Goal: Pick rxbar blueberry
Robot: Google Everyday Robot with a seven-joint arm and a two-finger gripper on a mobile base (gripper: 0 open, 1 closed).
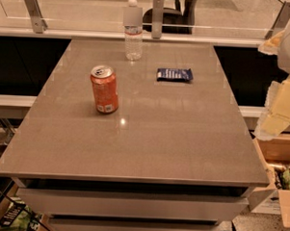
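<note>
Hovering off the right edge of the desk (158, 142), the gripper (279, 110) is sitting clear of everything; it is spread wide open. The rxbar blueberry (174, 74) is lying flat well to its left, apart from the orange can (104, 89), probably leaving room for a grasp from above.

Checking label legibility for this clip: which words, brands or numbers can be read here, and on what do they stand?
No text can be read in full.
rxbar blueberry: pale lettering, too blurred to read.
orange soda can: white patch low on its side, print too small.
water bottle: label unreadable.
gripper: at the view's right edge, apart from the bar, no text visible.
</note>
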